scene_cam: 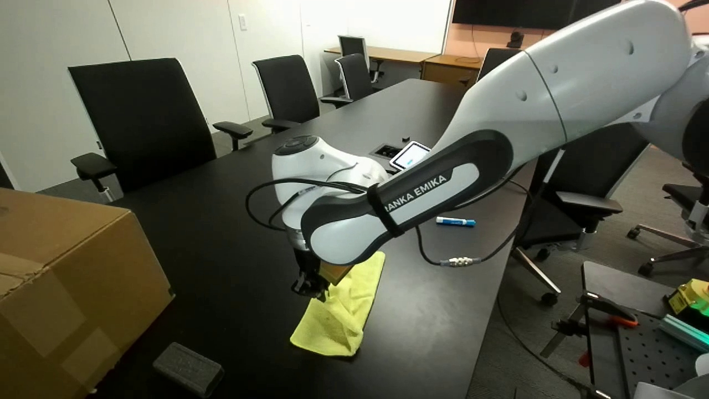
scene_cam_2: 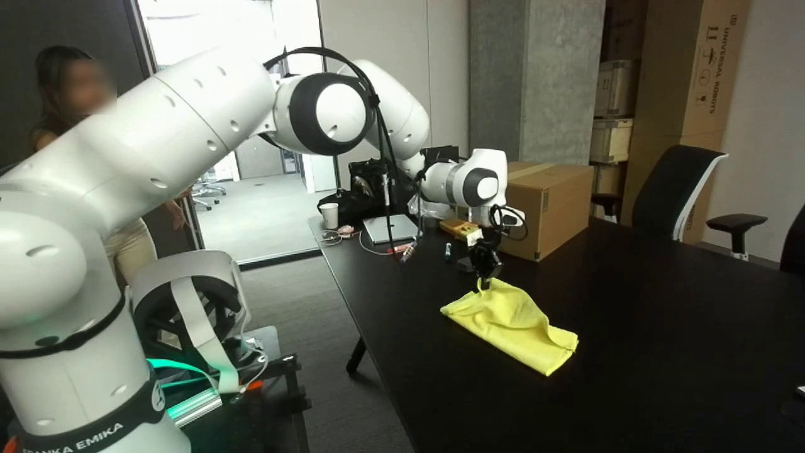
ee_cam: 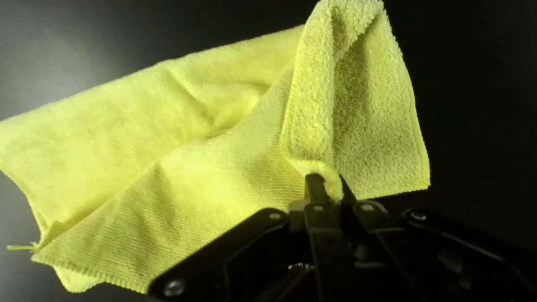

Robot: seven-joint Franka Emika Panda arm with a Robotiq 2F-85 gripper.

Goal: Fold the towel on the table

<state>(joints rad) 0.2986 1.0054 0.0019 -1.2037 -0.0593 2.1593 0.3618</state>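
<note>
Yellow-green towel (scene_cam: pixel 335 332) lies on the black conference table (scene_cam: pixel 426 332), rumpled and partly folded over, apart from the cardboard box (scene_cam: pixel 72 288). Gripper (ee_cam: pixel 330 186) is clamped on the towel's edge, likewise apart from the box. Dark block (scene_cam: pixel 188 368) sits near the box.

The towel (ee_cam: pixel 230 147) lies on the table (scene_cam: pixel 421 332) beneath the gripper (ee_cam: pixel 331 189), part of the towel between the fingertips (ee_cam: pixel 315 188). In an exterior view, the cardboard box (scene_cam: pixel 83 288) stands left of the gripper, a block (scene_cam: pixel 188 368) lies left and in front of it, and a marker (scene_cam: pixel 455 221) lies right and behind. In an exterior view, a laptop (scene_cam_2: pixel 390 229) and a cup (scene_cam_2: pixel 329 216) sit behind the gripper to the left, the cardboard box behind it to the right
</note>
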